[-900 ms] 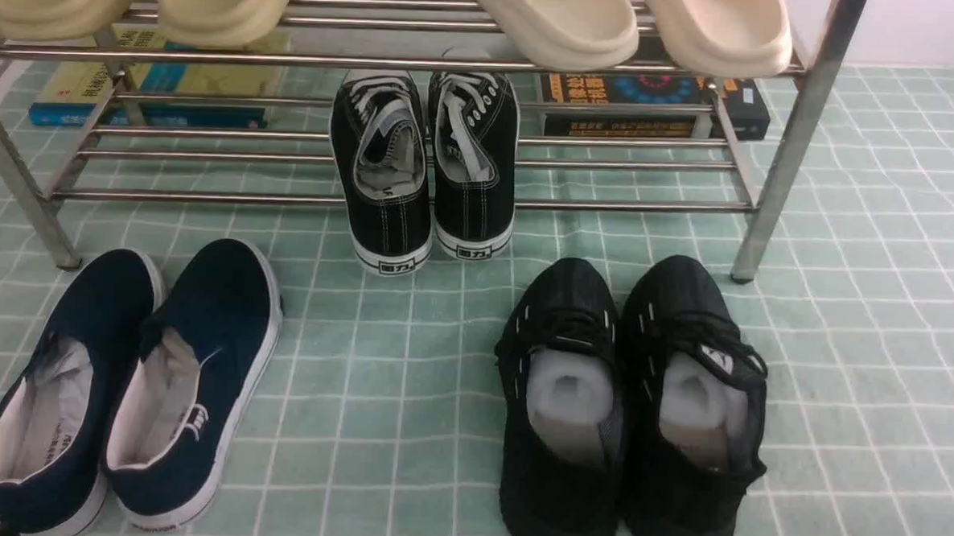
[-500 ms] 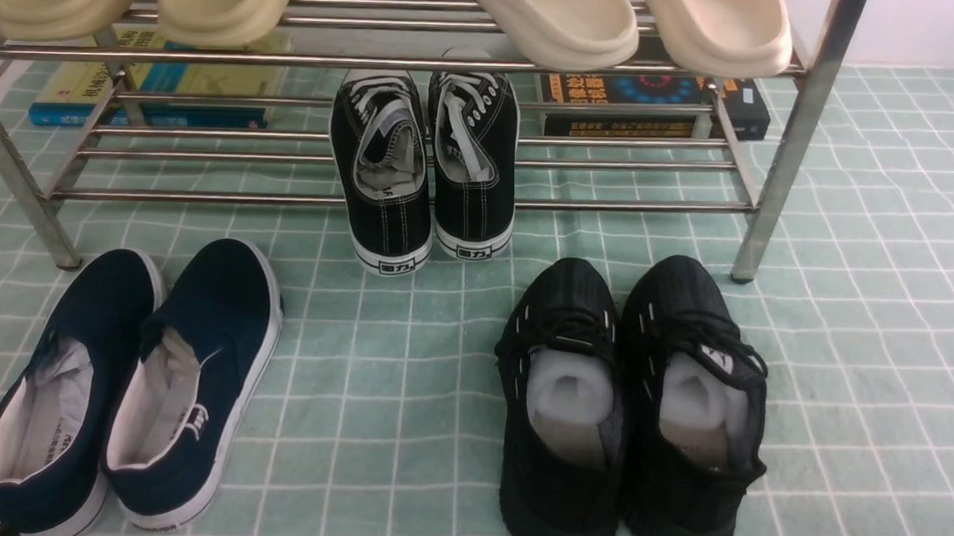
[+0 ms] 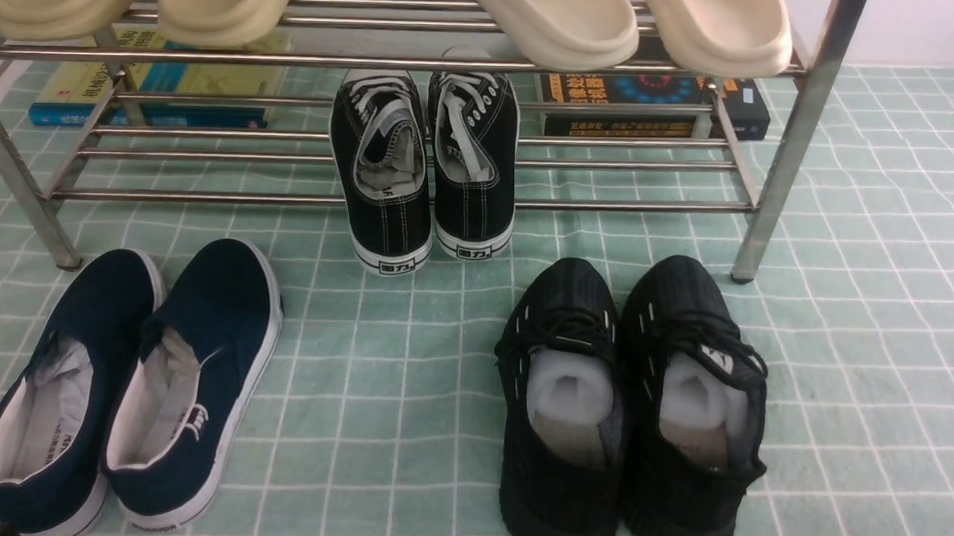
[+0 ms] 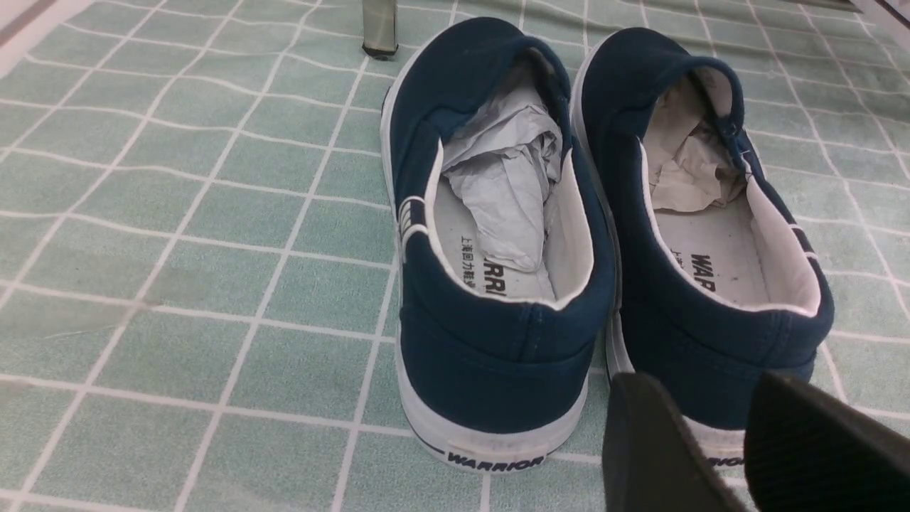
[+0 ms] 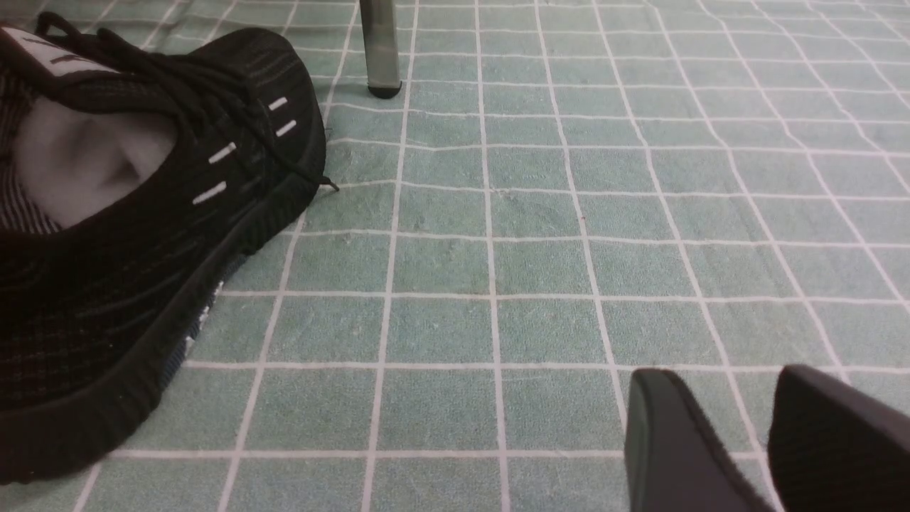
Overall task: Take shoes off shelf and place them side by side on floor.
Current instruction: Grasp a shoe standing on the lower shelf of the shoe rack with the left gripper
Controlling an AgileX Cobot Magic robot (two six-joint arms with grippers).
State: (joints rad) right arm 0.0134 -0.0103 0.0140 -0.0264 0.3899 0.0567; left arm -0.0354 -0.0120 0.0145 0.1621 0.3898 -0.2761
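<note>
The shoes, a pair of black canvas sneakers with white laces, stand side by side as a left one [image 3: 381,167] and a right one [image 3: 475,159] on the lower tier of the steel shelf [image 3: 625,203]. Their heels overhang its front bar. The green gridded floor [image 3: 408,362] lies in front. Neither gripper shows in the front view. My left gripper [image 4: 704,387] hangs open just behind the heels of the navy slip-ons, holding nothing. Over bare floor, my right gripper [image 5: 714,380] is open and empty.
Navy slip-ons [image 3: 130,382] sit front left and black knit sneakers [image 3: 632,404] front right, with a floor gap between them. Beige slippers [image 3: 552,21] fill the top tier. Books [image 3: 653,106] lie behind the lower bars. A shelf leg [image 3: 780,152] stands at the right.
</note>
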